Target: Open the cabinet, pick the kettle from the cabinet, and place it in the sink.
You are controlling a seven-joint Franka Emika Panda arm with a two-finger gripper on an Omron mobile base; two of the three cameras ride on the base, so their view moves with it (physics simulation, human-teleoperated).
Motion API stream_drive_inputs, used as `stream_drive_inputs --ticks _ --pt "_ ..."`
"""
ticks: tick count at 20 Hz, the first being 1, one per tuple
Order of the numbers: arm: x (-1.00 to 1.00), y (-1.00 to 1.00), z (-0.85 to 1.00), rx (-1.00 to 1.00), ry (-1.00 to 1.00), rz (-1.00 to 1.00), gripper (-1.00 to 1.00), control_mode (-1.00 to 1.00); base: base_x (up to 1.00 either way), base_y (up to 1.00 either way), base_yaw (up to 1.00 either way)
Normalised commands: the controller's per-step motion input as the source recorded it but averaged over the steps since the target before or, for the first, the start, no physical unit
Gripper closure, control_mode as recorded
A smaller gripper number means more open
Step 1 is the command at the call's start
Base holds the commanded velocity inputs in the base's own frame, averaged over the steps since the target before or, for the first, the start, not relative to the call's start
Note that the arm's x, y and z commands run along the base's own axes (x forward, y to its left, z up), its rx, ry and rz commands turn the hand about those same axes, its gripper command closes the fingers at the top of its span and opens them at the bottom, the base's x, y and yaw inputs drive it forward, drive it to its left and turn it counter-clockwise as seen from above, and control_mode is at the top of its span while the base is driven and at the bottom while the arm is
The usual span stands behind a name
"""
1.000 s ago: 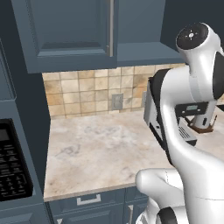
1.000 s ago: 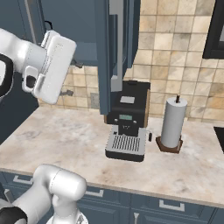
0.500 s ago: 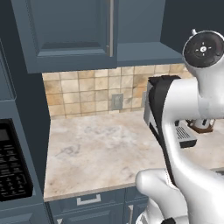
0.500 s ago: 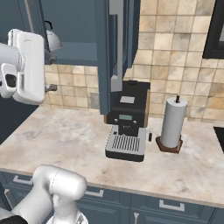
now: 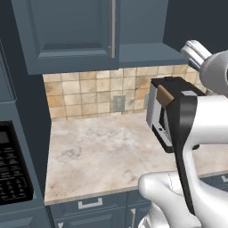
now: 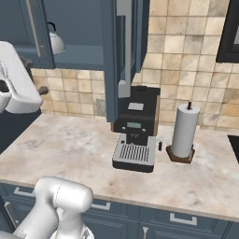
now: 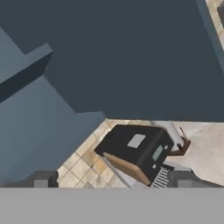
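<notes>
The cabinet hangs over the counter with its right door swung open, edge-on to the right base view; the left door is closed. The whitish-grey kettle stands on the cabinet shelf, half hidden behind the left door's edge. My white hand hovers at the left, lower than the kettle and apart from it. In the hand view the gripper is open, its fingertips spread wide with nothing between them, looking at the open door's inner face. The sink is out of view.
A black coffee machine sits on the marble counter under the open door, with a paper towel roll to its right. A dark appliance stands at the counter's left end. Drawers run below.
The hand has swung left and slightly down in the right base view, away from the open door. The jaws stay wide; the kettle and the doors have not moved.
</notes>
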Motion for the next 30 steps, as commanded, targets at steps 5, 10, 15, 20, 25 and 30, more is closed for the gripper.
stream_drive_inputs --ticks 5,10,15,20,25,30 --pt "-0.21 0.3 0.19 -0.21 0.11 0.3 -1.0 -1.0 0.0 0.0 0.0" --pt "-0.2 0.25 0.19 -0.2 0.1 0.25 -1.0 -1.0 0.0 0.0 0.0" --pt "-0.16 0.28 0.04 -0.13 0.06 0.23 -1.0 -1.0 0.0 0.0 0.0" --pt "-0.11 0.3 0.05 -0.1 0.02 0.22 -1.0 -1.0 0.0 0.0 0.0" --pt "-0.04 0.32 0.0 -0.09 0.0 0.2 -1.0 -1.0 0.0 0.0 0.0" --pt "0.17 0.26 0.0 -0.07 0.0 0.1 -1.0 -1.0 0.0 0.0 0.0"
